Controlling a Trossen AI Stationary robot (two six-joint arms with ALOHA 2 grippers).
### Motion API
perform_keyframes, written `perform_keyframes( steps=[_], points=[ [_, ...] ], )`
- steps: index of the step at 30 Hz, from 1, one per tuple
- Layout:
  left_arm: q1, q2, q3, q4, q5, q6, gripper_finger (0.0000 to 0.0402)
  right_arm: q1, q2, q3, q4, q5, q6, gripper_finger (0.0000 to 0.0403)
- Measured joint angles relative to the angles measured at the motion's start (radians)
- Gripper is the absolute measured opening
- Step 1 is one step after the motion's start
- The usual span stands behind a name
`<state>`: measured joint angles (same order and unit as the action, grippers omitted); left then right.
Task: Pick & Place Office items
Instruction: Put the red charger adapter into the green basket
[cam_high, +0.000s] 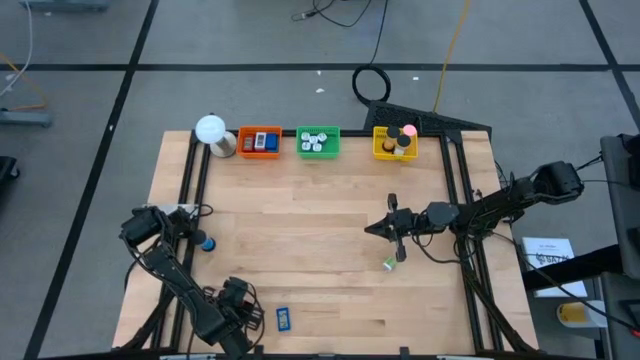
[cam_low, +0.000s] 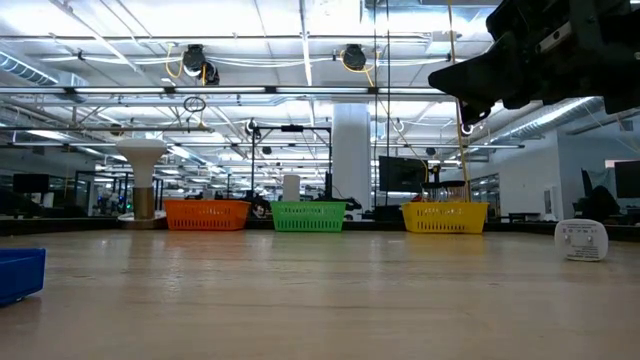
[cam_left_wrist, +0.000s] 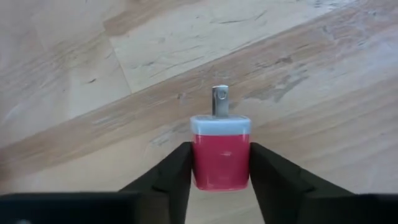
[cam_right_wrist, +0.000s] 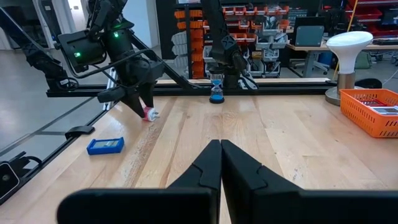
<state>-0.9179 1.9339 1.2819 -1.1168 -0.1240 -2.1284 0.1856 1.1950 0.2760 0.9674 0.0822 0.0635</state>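
Left gripper (cam_left_wrist: 219, 163) clamps red piece (cam_left_wrist: 221, 160); lower end hidden.

Left gripper (cam_left_wrist: 221, 165) low at the table's near left edge, fingers (cam_left_wrist: 177, 171) pressed against both sides of a red piece (cam_left_wrist: 221, 160). Right gripper (cam_right_wrist: 220, 163) mid-table, raised, fingers together, holding nothing.

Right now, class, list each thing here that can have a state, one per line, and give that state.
Left gripper: jaws closed around the red charger.
Red charger: gripped, at the table surface.
Right gripper: jaws shut, empty, above the table.
Blue flat piece: lying loose on the table.
Orange tray: holding items.
Yellow tray: holding items.
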Motion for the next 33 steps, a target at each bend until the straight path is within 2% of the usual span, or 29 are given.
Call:
perform_keyframes(
  steps=[5, 7, 9, 13, 15, 17, 20, 25, 28, 33],
  points=[
    [-0.009, -0.001, 0.0, -0.001, -0.009, 0.003, 0.0126, 0.0, 0.0, 0.0, 0.0, 0.0, 0.0, 0.0],
    [-0.017, -0.001, 0.0, 0.0, -0.077, -0.005, 0.0127, 0.0, 0.0, 0.0, 0.0, 0.0, 0.003, 0.0],
    [-0.035, -0.001, 0.0, 0.001, -0.255, -0.022, 0.0133, 0.0, 0.0, 0.0, -0.001, -0.002, 0.004, 0.0],
    [-0.062, 0.0, -0.011, -0.001, -0.715, -0.052, 0.013, 0.013, 0.0, 0.0, -0.001, -0.003, 0.003, 0.0],
    [-0.039, 0.01, -0.04, 0.026, -0.863, -0.025, 0.0126, 0.02, 0.0, 0.0, 0.0, -0.003, 0.003, 0.0],
    [0.002, 0.014, -0.079, 0.07, -0.956, 0.03, 0.0126, 0.026, 0.0, 0.0, 0.004, -0.003, 0.003, 0.0],
    [0.086, 0.011, -0.155, 0.261, -1.047, 0.217, 0.0126, 0.038, 0.0, 0.0, 0.008, -0.001, 0.003, 0.0],
    [0.236, 0.013, -0.286, 0.711, -1.13, 0.659, 0.0128, 0.057, 0.0, 0.0, 0.001, 0.002, 0.005, 0.0],
    [0.317, 0.013, -0.366, 1.041, -1.115, 0.974, 0.0128, 0.068, 0.0, 0.0, -0.001, 0.057, 0.006, 0.0],
    [0.439, 0.013, -0.497, 1.648, -0.975, 1.509, 0.0127, 0.069, 0.0, 0.0, -0.023, 0.145, 0.003, 0.0]
  ],
)
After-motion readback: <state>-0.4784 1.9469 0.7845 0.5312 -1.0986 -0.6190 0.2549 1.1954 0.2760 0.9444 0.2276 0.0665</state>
